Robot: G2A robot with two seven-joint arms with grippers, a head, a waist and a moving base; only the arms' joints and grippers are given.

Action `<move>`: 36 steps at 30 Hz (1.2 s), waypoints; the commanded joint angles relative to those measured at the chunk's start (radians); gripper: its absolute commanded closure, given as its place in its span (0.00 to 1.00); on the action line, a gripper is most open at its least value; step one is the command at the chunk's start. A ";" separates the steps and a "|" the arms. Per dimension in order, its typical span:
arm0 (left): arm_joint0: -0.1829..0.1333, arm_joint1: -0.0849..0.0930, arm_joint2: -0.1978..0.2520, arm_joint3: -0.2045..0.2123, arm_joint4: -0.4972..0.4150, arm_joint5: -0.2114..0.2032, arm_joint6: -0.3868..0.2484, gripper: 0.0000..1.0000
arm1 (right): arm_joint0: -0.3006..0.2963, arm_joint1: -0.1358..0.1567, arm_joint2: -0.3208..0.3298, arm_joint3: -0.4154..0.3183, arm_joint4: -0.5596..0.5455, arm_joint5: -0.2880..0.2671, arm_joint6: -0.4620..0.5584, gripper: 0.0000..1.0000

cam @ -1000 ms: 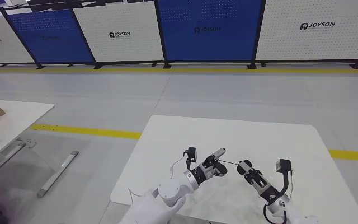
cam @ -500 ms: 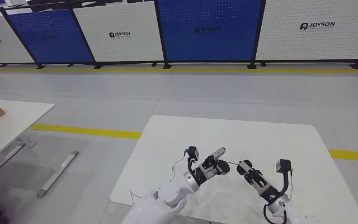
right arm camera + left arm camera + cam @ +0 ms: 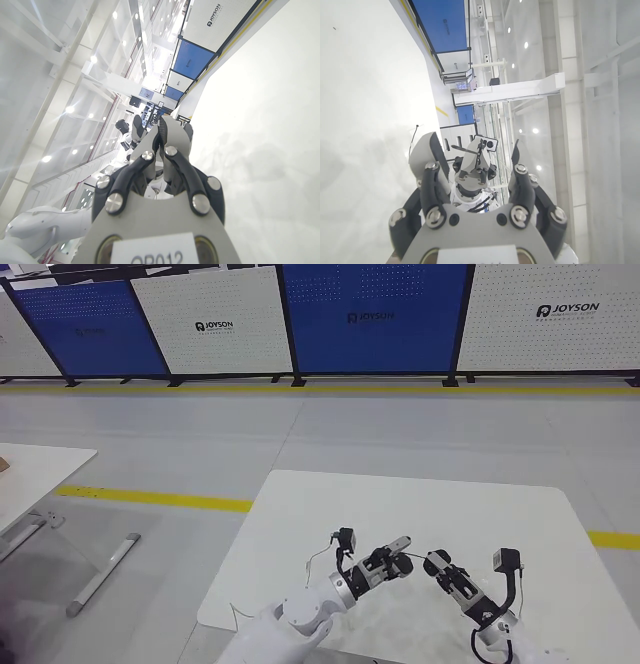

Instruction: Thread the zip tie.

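right end effector (image 3: pixel 161 123) clamps the black zip tie (image 3: pixel 465 149)

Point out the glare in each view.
Top view: even light on the table. Left wrist view: glare whitens the table, yet the zip tie in the right gripper stands out dark. Right wrist view: ceiling lamps flare.

Partition panels (image 3: pixel 567 309) along the far side each carried a printed logo with a wordmark, dark on the white boards and faint on the blue panel (image 3: pixel 371 316). A white label (image 3: pixel 153 251) at the base of the right gripper (image 3: pixel 160 122) showed a short letter-and-number code, cut off at the edge.
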 commanded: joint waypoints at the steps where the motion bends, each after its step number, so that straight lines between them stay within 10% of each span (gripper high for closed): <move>1: 0.003 0.001 -0.002 -0.002 -0.001 -0.002 -0.006 0.88 | 0.000 0.000 0.000 0.000 0.000 0.000 0.000 1.00; 14: -0.007 -0.006 0.008 0.008 0.002 0.000 -0.004 0.69 | 0.000 0.000 0.000 0.000 0.000 0.000 0.000 1.00; 36: -0.005 -0.010 0.015 0.018 0.034 -0.026 -0.018 0.95 | 0.000 0.000 0.000 0.000 0.000 0.000 0.000 1.00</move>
